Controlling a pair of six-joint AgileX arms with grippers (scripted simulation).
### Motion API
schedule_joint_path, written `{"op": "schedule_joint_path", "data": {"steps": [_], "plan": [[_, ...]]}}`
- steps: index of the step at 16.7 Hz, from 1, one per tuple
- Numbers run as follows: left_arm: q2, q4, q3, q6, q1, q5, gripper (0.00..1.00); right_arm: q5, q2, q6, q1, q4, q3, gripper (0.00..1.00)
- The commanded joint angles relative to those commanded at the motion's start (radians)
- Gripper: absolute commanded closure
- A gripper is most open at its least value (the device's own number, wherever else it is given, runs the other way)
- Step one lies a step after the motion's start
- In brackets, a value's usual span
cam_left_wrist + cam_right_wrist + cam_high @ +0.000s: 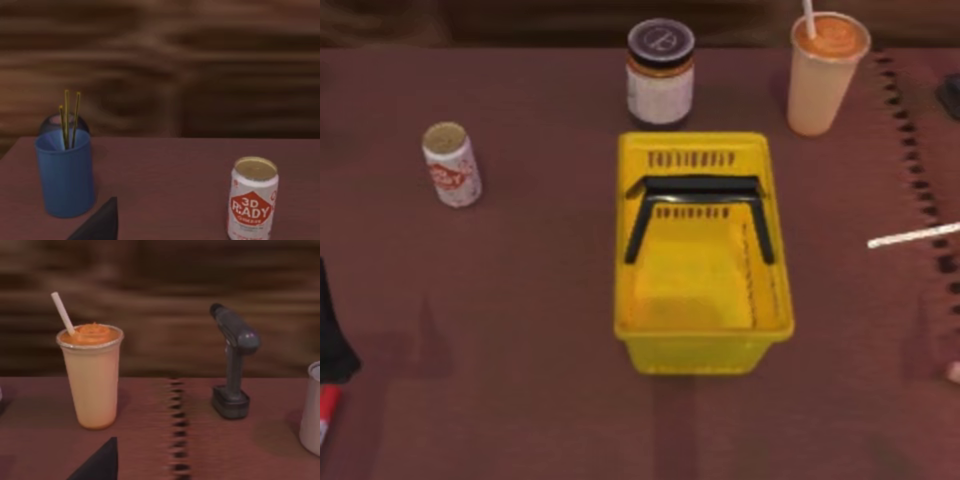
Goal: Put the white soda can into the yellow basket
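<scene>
The white soda can [451, 164] stands upright near the table's [520, 400] far-left corner, well apart from the yellow basket [702, 345], which sits mid-table with its black handle [698, 205] folded across the top. A dark-lidded jar [660, 72] stands just beyond the basket; an orange cup [825, 72] with straw stands toward the far-right corner. The left arm [335, 330] is at the left edge, the right arm out of the top view; finger state of either gripper: cannot tell. Left wrist view: can [252, 199] untouched, blue cup [65, 172] nearby.
</scene>
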Motion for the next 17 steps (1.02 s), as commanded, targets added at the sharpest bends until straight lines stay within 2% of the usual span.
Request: {"op": "schedule_joint_path", "data": {"steps": [4, 8, 12, 17], "plan": [[0.018, -0.013, 0.019, 0.004, -0.002, 0.004, 0.00, 0.000, 0.000, 0.000, 0.000, 0.000, 0.000, 0.00], [0.154, -0.111, 0.150, 0.038, -0.019, 0.027, 0.00, 0.000, 0.000, 0.000, 0.000, 0.000, 0.000, 0.00], [0.409, -0.284, 0.372, 0.099, -0.045, 0.056, 0.00, 0.000, 0.000, 0.000, 0.000, 0.000, 0.000, 0.00], [0.856, -0.578, 0.745, 0.210, -0.081, 0.085, 0.00, 0.000, 0.000, 0.000, 0.000, 0.000, 0.000, 0.00]]}}
